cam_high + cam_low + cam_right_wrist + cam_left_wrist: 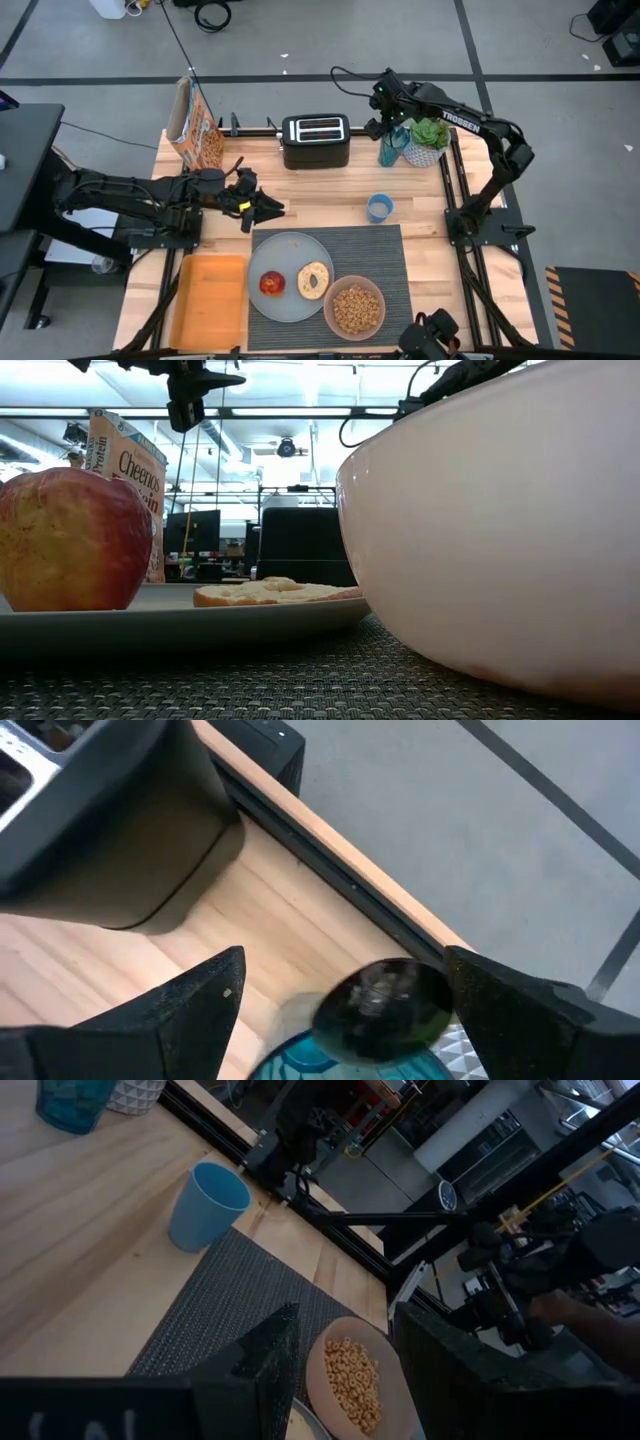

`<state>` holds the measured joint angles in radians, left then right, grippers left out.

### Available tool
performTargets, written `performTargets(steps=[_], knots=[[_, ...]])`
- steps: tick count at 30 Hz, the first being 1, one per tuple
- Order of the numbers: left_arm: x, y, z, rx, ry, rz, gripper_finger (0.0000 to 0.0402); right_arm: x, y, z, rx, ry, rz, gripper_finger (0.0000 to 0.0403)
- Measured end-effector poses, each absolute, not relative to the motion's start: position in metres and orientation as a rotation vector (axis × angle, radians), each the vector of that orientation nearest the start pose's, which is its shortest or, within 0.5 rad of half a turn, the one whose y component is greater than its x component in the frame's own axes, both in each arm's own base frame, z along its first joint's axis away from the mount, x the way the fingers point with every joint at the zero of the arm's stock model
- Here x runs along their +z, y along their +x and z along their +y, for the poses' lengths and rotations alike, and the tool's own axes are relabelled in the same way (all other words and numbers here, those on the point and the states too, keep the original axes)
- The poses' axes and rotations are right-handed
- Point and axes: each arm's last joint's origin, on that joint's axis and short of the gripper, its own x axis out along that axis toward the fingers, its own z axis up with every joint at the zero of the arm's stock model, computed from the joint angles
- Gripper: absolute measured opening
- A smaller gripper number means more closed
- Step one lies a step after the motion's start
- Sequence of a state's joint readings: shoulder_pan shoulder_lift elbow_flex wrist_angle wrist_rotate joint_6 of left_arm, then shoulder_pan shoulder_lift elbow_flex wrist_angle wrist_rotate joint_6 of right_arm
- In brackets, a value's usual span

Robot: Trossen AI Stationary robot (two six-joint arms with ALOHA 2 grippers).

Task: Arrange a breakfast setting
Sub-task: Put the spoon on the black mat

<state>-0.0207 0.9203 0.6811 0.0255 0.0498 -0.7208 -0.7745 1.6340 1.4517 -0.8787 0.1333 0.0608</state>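
Observation:
A dark striped placemat (385, 255) lies at the table's near middle. On it rests a grey plate (288, 255) with a red apple (271, 284) and a bagel (314, 280). Beside the plate stands a pinkish bowl (354, 307) of brown cereal (350, 1380). My left gripper (272, 209) hovers open just beyond the plate's far edge, nothing between its fingers (270, 1360). My right gripper (386, 124) hangs open at the far right, above a teal container (390, 152). A dark rounded end (380, 1002), seemingly the spoon's, sticks up from it between the fingers, untouched.
A black toaster (316, 140) sits at the far middle and a cereal box (195, 125) at the far left. A small blue cup (379, 207) stands just beyond the placemat. An orange tray (210, 300) lies at the near left, and a potted plant (428, 138) beside the teal container.

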Motion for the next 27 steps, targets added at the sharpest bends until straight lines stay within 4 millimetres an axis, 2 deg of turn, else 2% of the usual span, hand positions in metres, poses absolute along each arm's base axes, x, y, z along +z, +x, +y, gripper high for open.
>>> performTargets(steps=[9,19,27], knots=[[0.2933,0.2067,-0.0058,0.01,-0.72,0.23,0.0172,0.2967,0.2332,-0.2405,-0.866,0.407,1.022,0.0342],[0.2932,0.2067,-0.0058,0.01,-0.719,0.231,0.0172,0.2963,0.2314,-0.2414,-0.859,0.408,1.031,0.0266],[0.2932,0.2067,-0.0058,0.01,-0.718,0.231,0.0172,0.2949,0.2297,-0.2394,-0.853,0.416,1.062,0.0231]])
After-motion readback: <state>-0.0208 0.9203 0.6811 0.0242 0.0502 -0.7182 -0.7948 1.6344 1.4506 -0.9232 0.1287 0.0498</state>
